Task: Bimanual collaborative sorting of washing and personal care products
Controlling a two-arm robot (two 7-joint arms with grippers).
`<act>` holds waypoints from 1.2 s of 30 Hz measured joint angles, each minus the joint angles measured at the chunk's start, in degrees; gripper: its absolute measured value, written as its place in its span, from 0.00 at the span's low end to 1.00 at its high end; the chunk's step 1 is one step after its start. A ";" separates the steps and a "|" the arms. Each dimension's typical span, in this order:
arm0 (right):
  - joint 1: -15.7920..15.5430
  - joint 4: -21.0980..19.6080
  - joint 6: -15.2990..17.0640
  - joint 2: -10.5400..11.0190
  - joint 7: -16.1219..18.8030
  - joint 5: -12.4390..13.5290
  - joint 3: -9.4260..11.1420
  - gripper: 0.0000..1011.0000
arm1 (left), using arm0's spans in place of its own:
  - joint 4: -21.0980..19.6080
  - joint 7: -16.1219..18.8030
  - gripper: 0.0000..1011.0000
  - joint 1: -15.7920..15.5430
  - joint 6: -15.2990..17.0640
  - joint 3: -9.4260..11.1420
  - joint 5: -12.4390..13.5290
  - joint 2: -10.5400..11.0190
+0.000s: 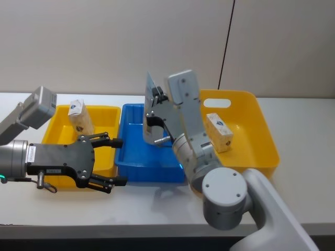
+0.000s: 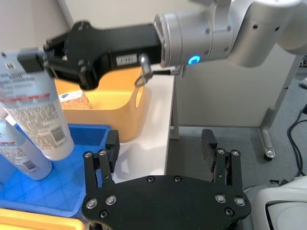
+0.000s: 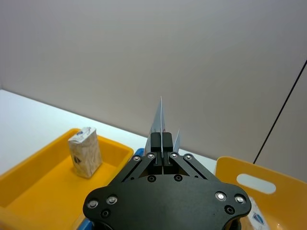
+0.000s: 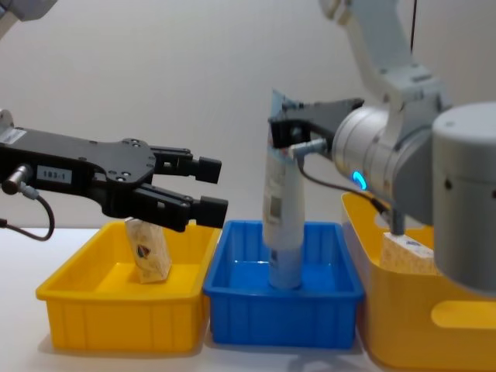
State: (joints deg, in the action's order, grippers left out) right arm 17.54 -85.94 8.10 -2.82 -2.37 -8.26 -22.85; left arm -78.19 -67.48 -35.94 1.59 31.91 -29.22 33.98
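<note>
Head view: right end effector pinches the tall pale blue-white pouch by its top, upright over the blue plastic bin. Left wrist view: a second pouch stands beside it. Chest view: left end effector hovers spread above the left yellow bin, clear of its small beige pack.

Both arms are built of rounded silver-grey cylindrical joints, the right arm's wrist section carrying a small glowing blue light. The left gripper and right gripper are matte black, with flat plates studded by silver screws and blocky black fingers. A white label with printed characters marks each gripper body, beside a metal ring.
</note>
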 joint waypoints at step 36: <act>-4.08 -9.18 2.79 4.21 1.32 0.28 8.46 0.00 | 0.00 0.00 0.99 0.00 0.00 0.00 0.00 0.00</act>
State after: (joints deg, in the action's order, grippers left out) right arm 13.46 -95.12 10.90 1.38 -1.05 -7.98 -14.40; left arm -78.19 -67.48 -35.94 1.59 31.91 -29.22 33.98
